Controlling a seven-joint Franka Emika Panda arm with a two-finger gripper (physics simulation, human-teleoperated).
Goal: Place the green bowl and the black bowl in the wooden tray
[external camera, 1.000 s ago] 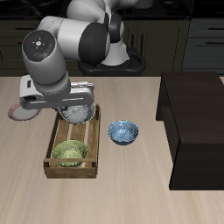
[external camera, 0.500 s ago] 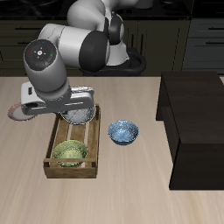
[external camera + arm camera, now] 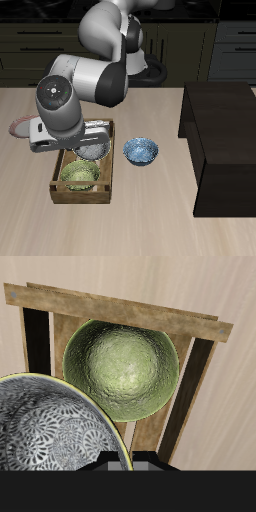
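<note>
The wooden tray (image 3: 112, 160) lies on the table below my arm. The green bowl (image 3: 78, 175) sits upright in the tray's end nearest the table's front edge; it also shows in the wrist view (image 3: 122, 366) on the tray's slats (image 3: 120, 304). My gripper (image 3: 84, 142) is shut on the rim of the black bowl (image 3: 94, 149) and holds it low over the tray's back half, close behind the green bowl. The black bowl's grey-white speckled inside (image 3: 50, 441) fills the lower left of the wrist view next to the green bowl. The fingertips are mostly hidden.
A blue patterned bowl (image 3: 140, 151) stands on the table beside the tray. A pink-rimmed plate (image 3: 18, 128) lies partly hidden behind my arm. A large dark box (image 3: 225, 140) occupies the table's side beyond the blue bowl.
My arm has come down and toward the table's front edge with the black bowl, from above the tray's back wall to low over its back half. The green bowl has not moved.
</note>
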